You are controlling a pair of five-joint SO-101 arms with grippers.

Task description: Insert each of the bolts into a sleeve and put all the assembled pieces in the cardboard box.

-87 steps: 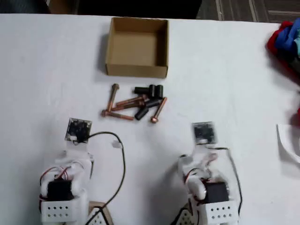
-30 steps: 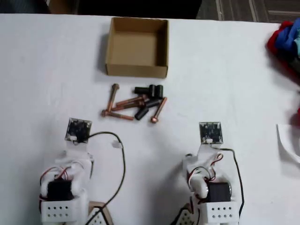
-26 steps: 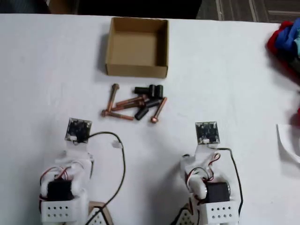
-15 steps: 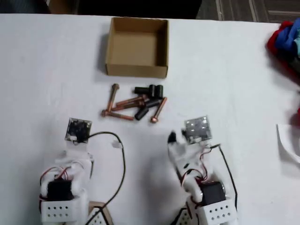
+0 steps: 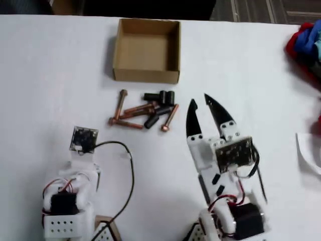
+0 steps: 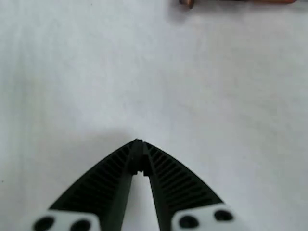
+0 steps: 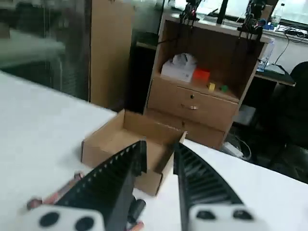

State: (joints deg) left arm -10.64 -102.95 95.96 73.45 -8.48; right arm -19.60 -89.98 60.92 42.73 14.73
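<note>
Overhead, an open cardboard box (image 5: pixel 146 50) stands at the far side of a white table (image 5: pixel 50 65). Just in front of it copper bolts (image 5: pixel 131 110) and black sleeves (image 5: pixel 160 98) lie loose in one small heap, some touching, the sleeves mostly on the side nearer the box. The right gripper (image 5: pixel 199 99) reaches out beside the heap, on its right, black jaws parted a narrow way and pointing toward the far edge, apart from the nearest bolt. The left arm (image 5: pixel 70 201) sits folded at the near edge, well short of the heap. A red and blue cloth (image 5: pixel 306 42) lies at the table's right edge.

From the left wrist, the left gripper (image 6: pixel 138 143) hangs over bare table, its ribbed jaws closed tip to tip; one bolt (image 6: pixel 236 2) lies farther off.

From the right wrist, the right gripper (image 7: pixel 159 147) frames the box (image 7: pixel 125 139) between narrowly spread jaws. Bolts (image 7: pixel 53 197) and sleeves (image 7: pixel 137 209) lie near its fingers, and a wooden cabinet (image 7: pixel 207 96) stands beyond the table.
</note>
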